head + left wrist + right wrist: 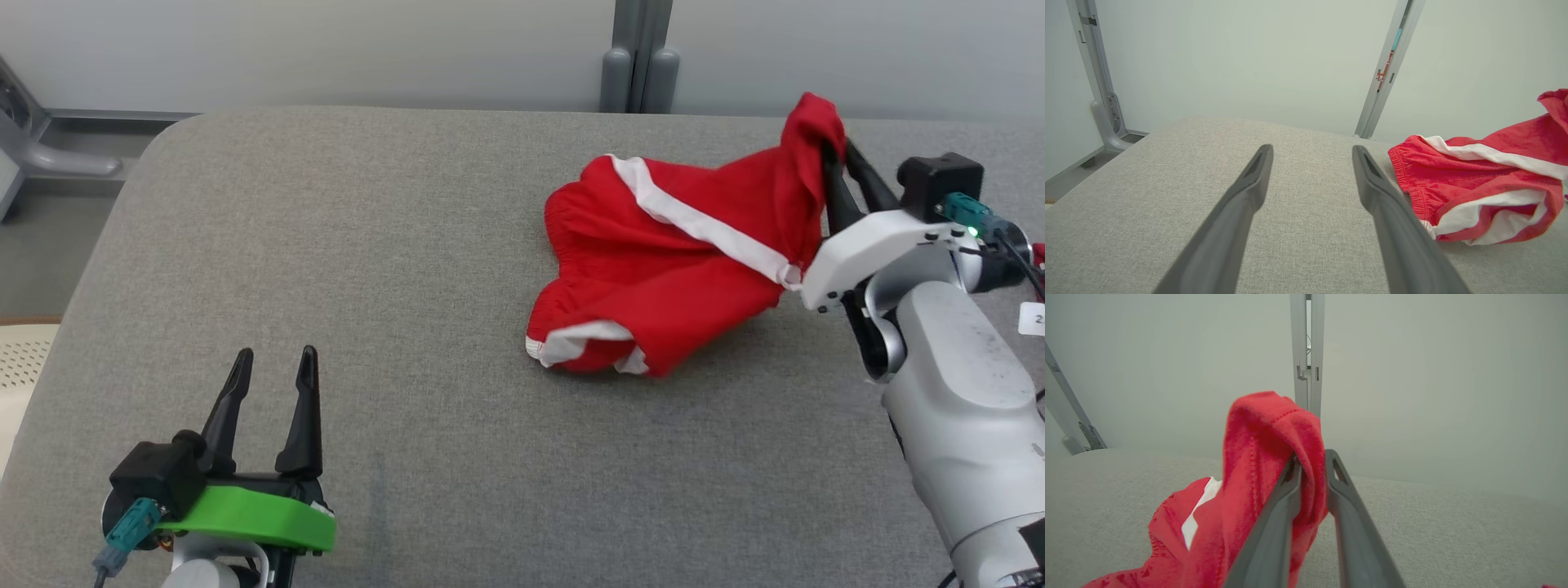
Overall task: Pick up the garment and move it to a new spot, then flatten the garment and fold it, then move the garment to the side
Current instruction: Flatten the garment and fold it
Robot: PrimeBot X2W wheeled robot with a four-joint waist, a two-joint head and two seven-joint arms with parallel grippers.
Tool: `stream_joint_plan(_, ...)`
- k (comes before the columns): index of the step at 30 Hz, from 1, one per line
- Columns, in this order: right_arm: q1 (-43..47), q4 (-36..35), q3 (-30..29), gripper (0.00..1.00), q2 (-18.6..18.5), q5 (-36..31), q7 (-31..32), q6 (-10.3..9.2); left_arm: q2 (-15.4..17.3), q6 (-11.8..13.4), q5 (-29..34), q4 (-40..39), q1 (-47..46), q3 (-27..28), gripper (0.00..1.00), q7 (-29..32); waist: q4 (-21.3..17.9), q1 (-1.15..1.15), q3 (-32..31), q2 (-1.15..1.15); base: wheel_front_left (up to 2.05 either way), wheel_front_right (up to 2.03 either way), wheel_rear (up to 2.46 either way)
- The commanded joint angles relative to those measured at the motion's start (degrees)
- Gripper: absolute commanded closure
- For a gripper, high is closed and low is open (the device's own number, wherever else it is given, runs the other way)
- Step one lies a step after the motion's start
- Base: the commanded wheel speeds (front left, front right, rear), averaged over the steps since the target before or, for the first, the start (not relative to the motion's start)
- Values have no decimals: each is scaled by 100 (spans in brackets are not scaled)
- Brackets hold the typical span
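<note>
The garment is a pair of red shorts with white stripes, lying crumpled on the right half of the grey padded table. One corner is lifted off the surface. My right gripper holds that raised corner, its jaws nearly together with a fold of red cloth between and draped over the fingers. My left gripper stands open and empty near the front left of the table, well away from the shorts. In the left wrist view the garment lies to the right of the open left gripper.
A grey post stands behind the table's far edge against the pale wall. A metal frame leg is off the table's left side, and a cream perforated object sits at the left edge. The table's left half is bare cloth.
</note>
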Motion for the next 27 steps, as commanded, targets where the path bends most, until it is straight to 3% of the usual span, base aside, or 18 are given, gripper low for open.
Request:
stream_joint_plan(1, 81, 59, -191, 0, -28, -134, -45, -9, -12, -12, 45, 7, -87, 5, 0, -20, -1, 0, 13, 0, 0, 0, 0)
stream_joint_plan(11, 691, -307, -1005, 0, 34, -642, 53, -9, -8, 22, 77, 15, -26, 67, 0, -24, -179, 0, -56, 0, 0, 0, 0)
stream_joint_plan(27, 2937, -2245, -1149, 0, 680, -412, 1860, -9, -4, 8, 51, -22, 60, 103, 0, -22, -289, 0, -69, 0, 0, 0, 0)
